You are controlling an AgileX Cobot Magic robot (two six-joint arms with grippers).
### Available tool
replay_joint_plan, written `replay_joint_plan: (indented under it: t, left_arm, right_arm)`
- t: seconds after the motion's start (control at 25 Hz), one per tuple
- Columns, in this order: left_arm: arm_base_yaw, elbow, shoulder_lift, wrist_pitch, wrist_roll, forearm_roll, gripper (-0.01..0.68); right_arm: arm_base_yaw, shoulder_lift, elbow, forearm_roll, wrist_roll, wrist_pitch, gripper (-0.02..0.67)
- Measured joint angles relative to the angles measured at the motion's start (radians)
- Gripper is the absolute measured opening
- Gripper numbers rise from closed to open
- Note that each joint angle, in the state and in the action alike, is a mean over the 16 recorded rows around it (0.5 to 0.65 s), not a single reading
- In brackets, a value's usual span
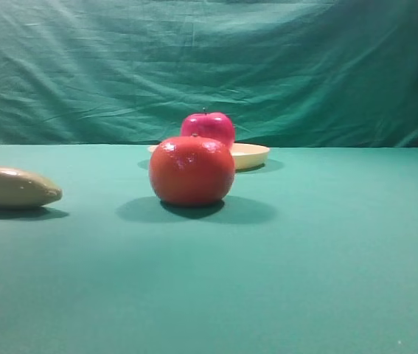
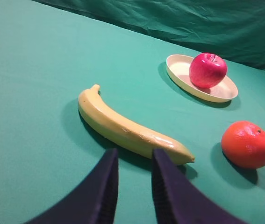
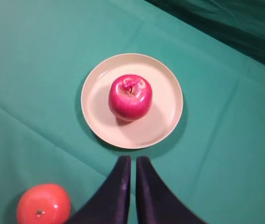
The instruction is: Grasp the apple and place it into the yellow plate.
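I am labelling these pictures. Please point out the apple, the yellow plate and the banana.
apple (image 3: 130,97): right wrist view, its red top beside the stem.
yellow plate (image 3: 162,123): right wrist view, bare inner surface near the rim.
banana (image 2: 118,125): left wrist view, middle of its body.

Glossy apple (image 3: 130,97); smooth matt yellow plate (image 3: 165,123); matt green cloth (image 1: 326,251).

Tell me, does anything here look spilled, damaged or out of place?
Nothing stands out. The apple sits upright on the yellow plate, and the red fruit and banana lie apart on the green cloth.
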Motion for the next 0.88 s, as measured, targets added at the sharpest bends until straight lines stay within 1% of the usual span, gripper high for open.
replay_joint_plan:
  t: [0.12, 0.44, 0.56, 0.72, 0.88]
  left_arm:
    - [0.000, 0.000, 0.000, 0.000, 0.000, 0.000, 0.157]
    - [0.000, 0.000, 0.000, 0.000, 0.000, 0.000, 0.157]
    - [0.000, 0.000, 0.000, 0.000, 0.000, 0.000, 0.157]
    - [0.000, 0.000, 0.000, 0.000, 0.000, 0.000, 0.157]
    - [0.000, 0.000, 0.000, 0.000, 0.000, 0.000, 0.157]
  right_arm:
    - [0.000, -0.107, 0.119, 0.001, 0.002, -0.019, 0.000]
    - [0.000, -0.416, 0.522, -0.004, 0.004, -0.115, 0.000]
    - [0.000, -0.513, 0.653, -0.010, 0.005, -0.124, 0.000]
    - [0.000, -0.608, 0.778, -0.027, 0.006, -0.097, 0.000]
    - [0.000, -0.663, 0.848, -0.052, 0.007, -0.051, 0.000]
